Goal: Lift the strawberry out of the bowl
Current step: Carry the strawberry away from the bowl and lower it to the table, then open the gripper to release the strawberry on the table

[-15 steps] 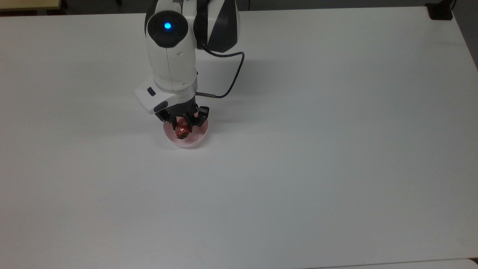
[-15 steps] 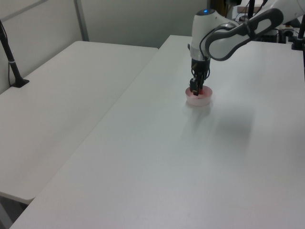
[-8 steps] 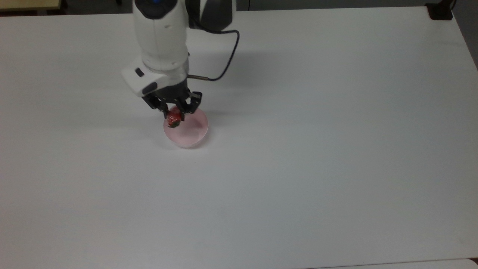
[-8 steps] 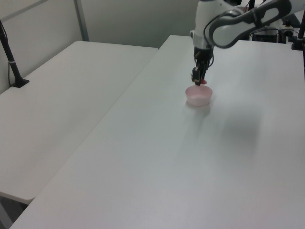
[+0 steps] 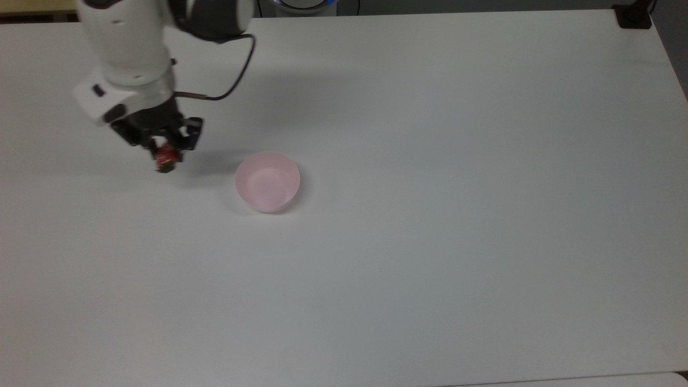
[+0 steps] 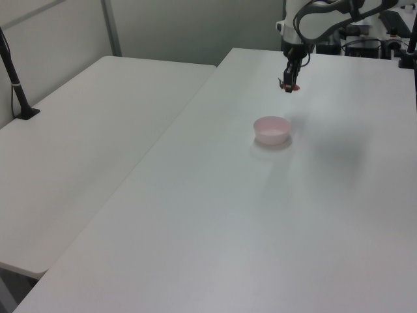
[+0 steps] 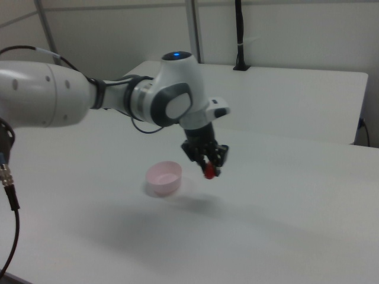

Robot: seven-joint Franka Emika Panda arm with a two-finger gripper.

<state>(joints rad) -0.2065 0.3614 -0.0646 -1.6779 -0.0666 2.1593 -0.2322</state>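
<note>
The red strawberry point(image 5: 166, 157) hangs in the air, and my gripper point(image 5: 164, 152) is shut on it. In the top view it is well to the left of the pale pink bowl point(image 5: 267, 181), which stands with nothing inside it on the white table. The left view has the gripper point(image 6: 288, 85) with the strawberry point(image 6: 292, 87) above and beyond the bowl point(image 6: 272, 130). Seen in the right view, the gripper point(image 7: 208, 169) holds the strawberry point(image 7: 209, 173) clear of the table, to the right of the bowl point(image 7: 164, 177).
The white table point(image 5: 430, 242) spreads wide around the bowl. A second white table point(image 6: 78, 150) adjoins on the left view's left, with a black post point(image 6: 14, 78) clamped to it. A black block point(image 5: 634, 16) sits at the top view's far right corner.
My gripper has lifted the strawberry out of the bowl and carried it to the top view's left and up. The bowl has stayed in place.
</note>
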